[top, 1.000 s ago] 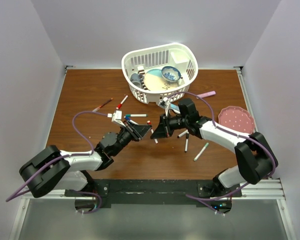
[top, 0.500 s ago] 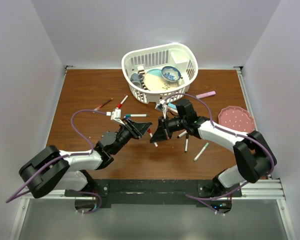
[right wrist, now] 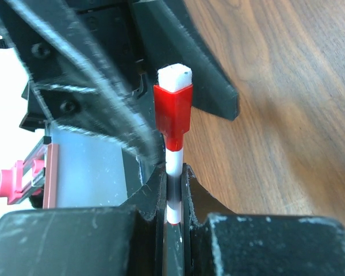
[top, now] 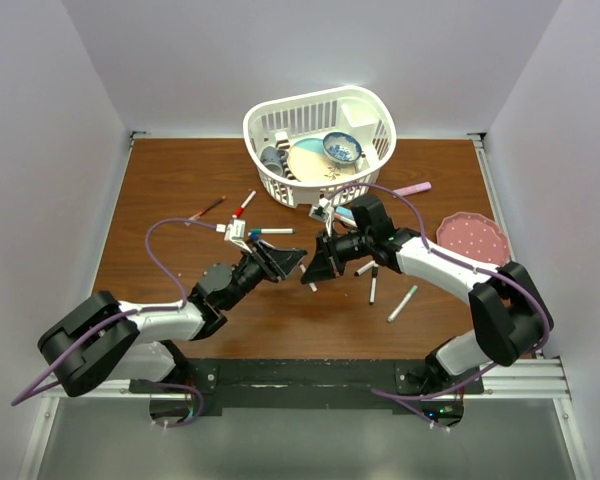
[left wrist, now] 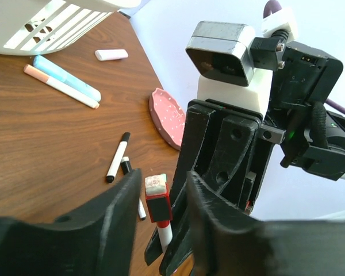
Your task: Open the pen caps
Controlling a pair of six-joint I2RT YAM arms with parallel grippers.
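My right gripper (right wrist: 172, 172) (top: 318, 270) is shut on the white barrel of a marker (right wrist: 173, 164), which stands out ahead of its fingers. The marker's red pen cap (right wrist: 173, 115) (left wrist: 158, 204), with a white end piece, is seated on the marker's end. My left gripper (left wrist: 162, 178) (top: 288, 262) faces the right one over the middle of the table. It is open, with the red cap between its fingers and a gap on either side.
Loose markers lie on the wood: a black one (left wrist: 116, 158), an orange-tipped one (left wrist: 60, 86), a light blue one (left wrist: 66, 77), a green one (top: 402, 303), red ones (top: 242, 205). A white basket (top: 320, 145) of dishes stands at the back. A pink plate (top: 471, 238) sits at the right.
The left gripper's jaws have spread apart around the red cap. The cap stays on the marker in the right gripper. Both arms have barely shifted.
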